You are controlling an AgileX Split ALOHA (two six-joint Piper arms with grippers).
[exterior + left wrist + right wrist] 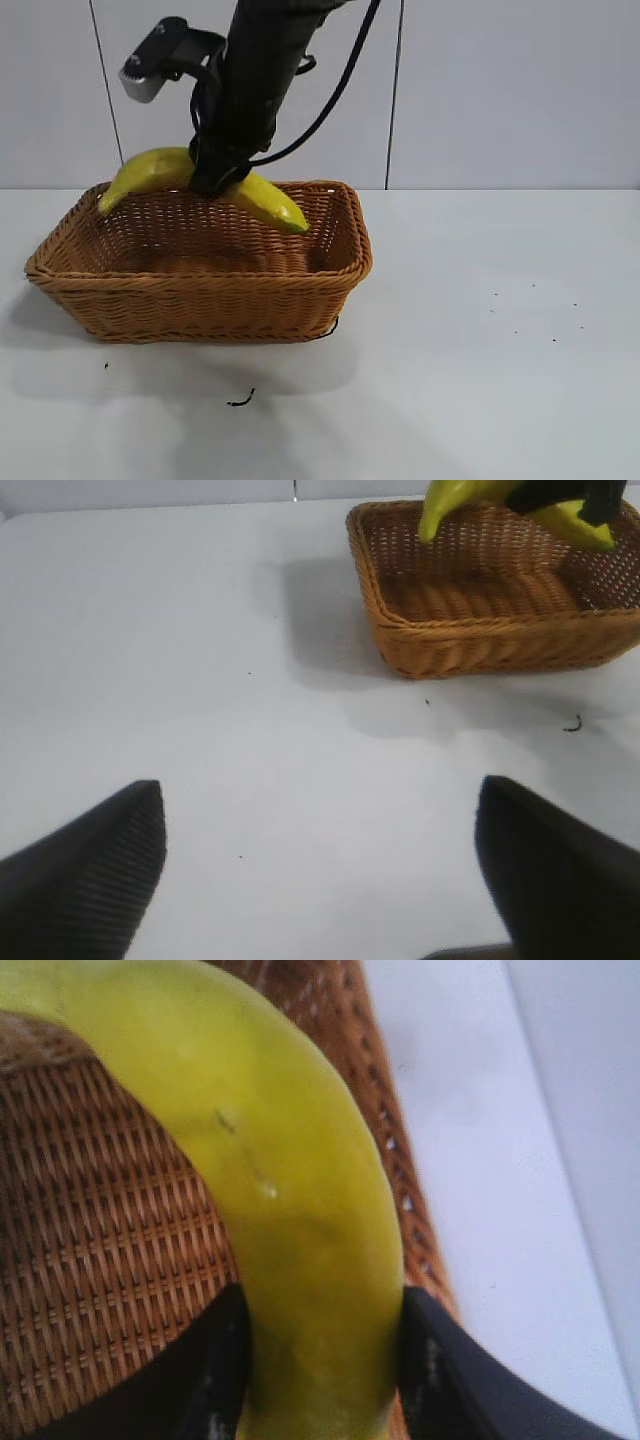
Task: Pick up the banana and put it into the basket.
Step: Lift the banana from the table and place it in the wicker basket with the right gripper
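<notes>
The yellow banana (268,200) hangs level over the back part of the tan wicker basket (200,283), above its rim. My right gripper (215,180) comes down from above and is shut on the banana's middle. In the right wrist view the banana (290,1190) fills the gap of the right gripper (322,1360), with the basket's weave (100,1260) below. My left gripper (320,880) stands open over bare table, well away from the basket (480,630); the banana (450,500) shows far off in that view.
The basket sits at the left on a white table (500,330), with a tiled wall behind. A small dark scrap (240,400) lies in front of the basket. A black cable (340,80) loops off the right arm.
</notes>
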